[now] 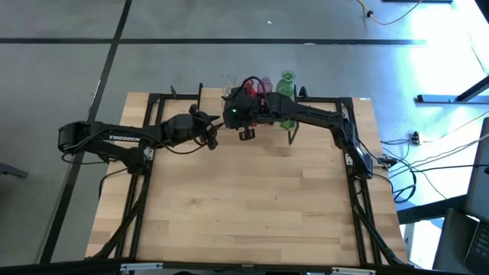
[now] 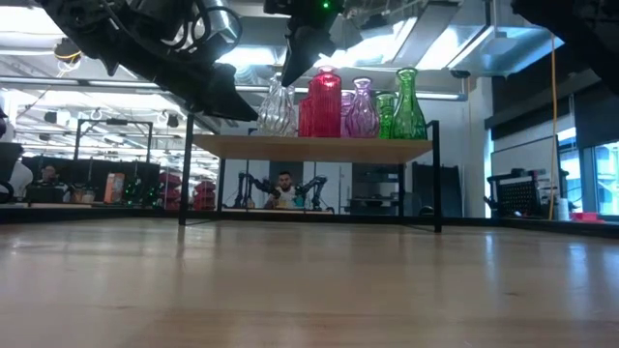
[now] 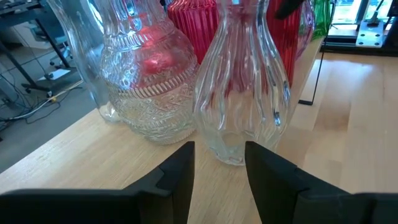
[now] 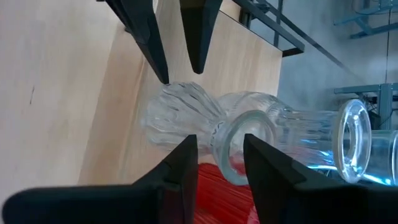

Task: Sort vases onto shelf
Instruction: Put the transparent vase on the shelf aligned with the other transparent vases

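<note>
Hovering over the shelf [image 2: 309, 148] at the table's [image 1: 252, 206] far edge, both tools work close together. The left tool [image 3: 219, 163] has its fingers parted by a narrow gap and holds nothing; a ribbed clear vase [image 3: 242, 87] stands upright on the shelf board just ahead of the fingertips, apart from them. The right tool [image 4: 217, 155] is likewise slightly open and empty, looking down over the mouth of that clear vase [image 4: 249, 146], whose neck shows between its fingers without clear contact. The left tool's two fingers show just beyond the vase body in the right wrist view.

On the shelf the vases stand in a tight row: clear ones [image 2: 276, 108] at the left end, then a red one [image 2: 324, 102], a pink one [image 2: 362, 108] and green ones [image 2: 406, 104]. A second, rounder clear vase [image 3: 146, 81] stands just beside the ribbed one. Only a short stretch at the shelf's far left is bare board up to its edge. In front of the shelf the table lies open wood across its whole width.
</note>
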